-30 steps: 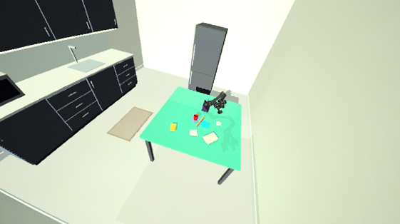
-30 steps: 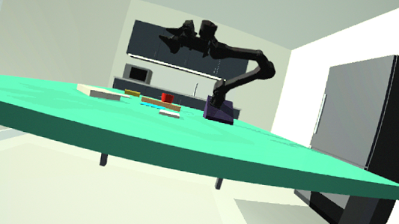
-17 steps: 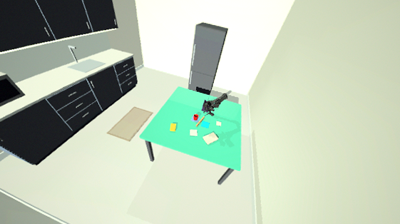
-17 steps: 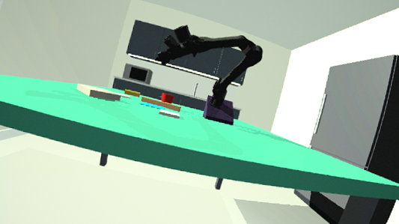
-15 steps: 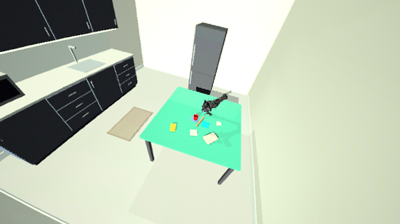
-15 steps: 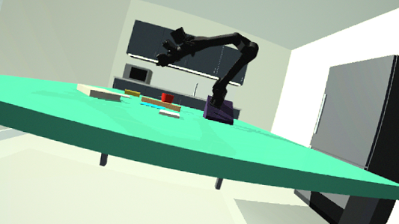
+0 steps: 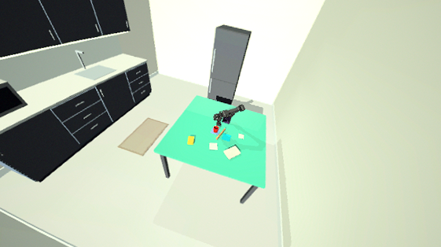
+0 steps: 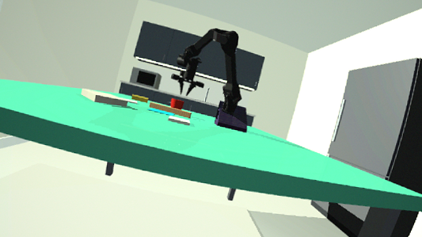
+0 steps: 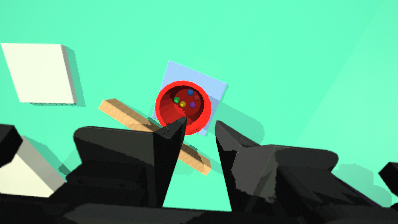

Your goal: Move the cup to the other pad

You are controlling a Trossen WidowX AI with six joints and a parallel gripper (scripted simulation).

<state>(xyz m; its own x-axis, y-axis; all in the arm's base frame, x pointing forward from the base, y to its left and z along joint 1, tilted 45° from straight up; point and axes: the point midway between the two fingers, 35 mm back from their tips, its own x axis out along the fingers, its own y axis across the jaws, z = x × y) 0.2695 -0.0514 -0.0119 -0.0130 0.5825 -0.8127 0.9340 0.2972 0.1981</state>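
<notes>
Cup [image 9: 183, 106] rim partly hidden behind gripper [image 9: 199, 131] fingertip.

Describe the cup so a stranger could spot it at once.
Start at the green table and find the black arm's end effector, which hangs above the table with nothing in it. Directly below stands the red cup on a pale blue pad, beside a wooden strip. It is the only round red thing, with coloured marbles inside.

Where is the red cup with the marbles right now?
In the wrist view the red cup stands upright on a pale blue square pad, beside a wooden strip, below the partly open, empty gripper.
</notes>
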